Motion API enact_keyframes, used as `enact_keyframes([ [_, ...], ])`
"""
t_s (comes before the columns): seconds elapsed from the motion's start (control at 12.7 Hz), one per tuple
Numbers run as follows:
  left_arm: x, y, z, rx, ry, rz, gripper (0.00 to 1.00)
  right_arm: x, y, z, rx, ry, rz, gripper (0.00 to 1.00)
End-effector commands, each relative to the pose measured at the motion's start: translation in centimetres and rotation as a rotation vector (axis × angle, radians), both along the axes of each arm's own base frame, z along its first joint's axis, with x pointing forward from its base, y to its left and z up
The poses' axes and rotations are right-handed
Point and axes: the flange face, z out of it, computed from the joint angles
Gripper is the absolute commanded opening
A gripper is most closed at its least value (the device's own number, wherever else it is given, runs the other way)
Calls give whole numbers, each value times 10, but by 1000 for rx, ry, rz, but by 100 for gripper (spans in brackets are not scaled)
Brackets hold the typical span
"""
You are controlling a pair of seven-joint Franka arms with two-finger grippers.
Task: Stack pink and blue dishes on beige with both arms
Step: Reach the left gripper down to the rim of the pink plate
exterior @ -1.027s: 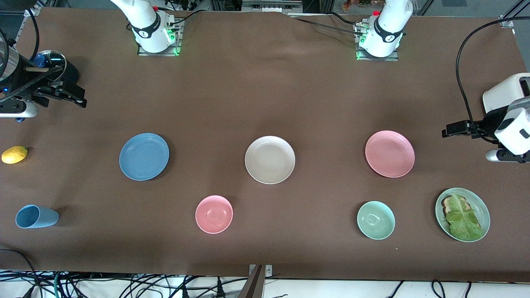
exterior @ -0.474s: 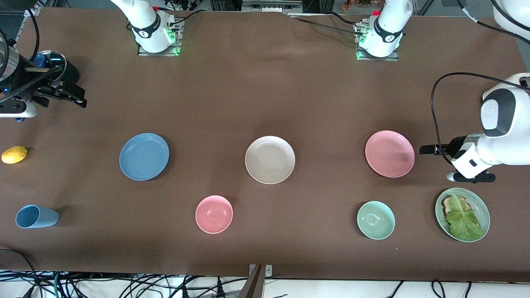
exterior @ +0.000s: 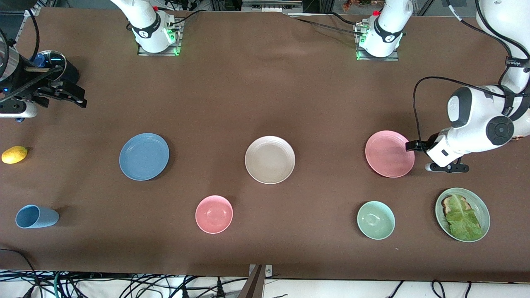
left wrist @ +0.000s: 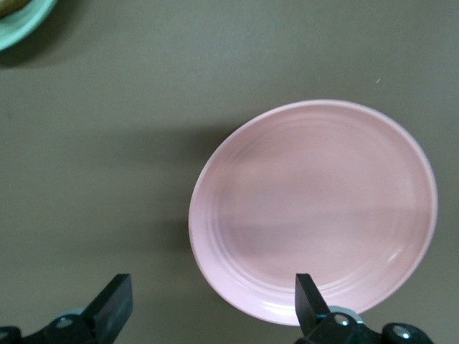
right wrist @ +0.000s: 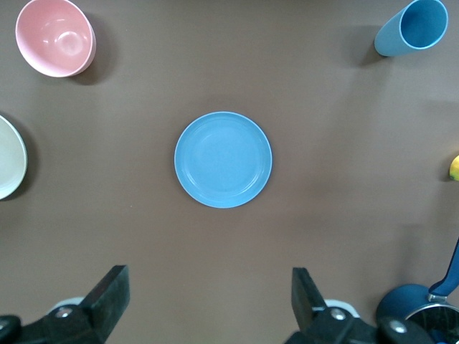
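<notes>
Three same-sized plates lie in a row across the table. The blue dish (exterior: pixel 144 156) is toward the right arm's end, the beige plate (exterior: pixel 270 159) in the middle, and the pink dish (exterior: pixel 389 153) toward the left arm's end. My left gripper (exterior: pixel 410 145) is open and low beside the pink dish's rim, on the side toward the left arm's end of the table. In the left wrist view the pink dish (left wrist: pixel 313 211) lies ahead and to the right of the open left gripper (left wrist: pixel 211 308). My right gripper (exterior: pixel 78 98) waits open at the right arm's end of the table. The blue dish (right wrist: pixel 223 159) lies ahead of the right gripper (right wrist: pixel 208 301) in its wrist view.
Nearer the front camera stand a pink bowl (exterior: pixel 214 214), a pale green bowl (exterior: pixel 376 220), a green plate with bread and lettuce (exterior: pixel 462 214) and a tipped light blue cup (exterior: pixel 36 216). A lemon (exterior: pixel 14 154) and a lidded pot (exterior: pixel 51 62) sit by the right gripper.
The left arm has swung in from the table's end, bringing its open gripper up to the pink dish's rim. The right arm and all the dishes have stayed put.
</notes>
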Motion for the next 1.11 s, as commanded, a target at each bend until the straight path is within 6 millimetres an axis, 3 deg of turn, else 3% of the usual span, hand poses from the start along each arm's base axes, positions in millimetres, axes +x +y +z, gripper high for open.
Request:
enact_keyframes([
  [0.0, -32, 11, -20, 33, -64, -37, 100, -1, 2, 2, 3, -9, -11, 100],
  [0.4, -39, 14, -61, 7, -35, -33, 100, 0, 2, 2, 3, -10, -11, 100],
  [0.63, -38, 15, -77, 3, -14, -63, 87, 0, 4, 3, 4, -13, -6, 100],
  [0.79, -39, 23, -82, 0, -7, -56, 61, -1, 6, 4, 2, -16, -5, 100],
  [0.87, -41, 24, -84, 0, 4, -51, 20, 0, 5, 4, 1, -18, -5, 100],
  [0.95, -42, 32, -85, 1, 4, -39, 0, 0, 5, 4, -3, -19, -5, 100],
  [1.03, -41, 35, -83, -1, 1, -43, 0, 0, 3, 5, -3, -23, -6, 100],
])
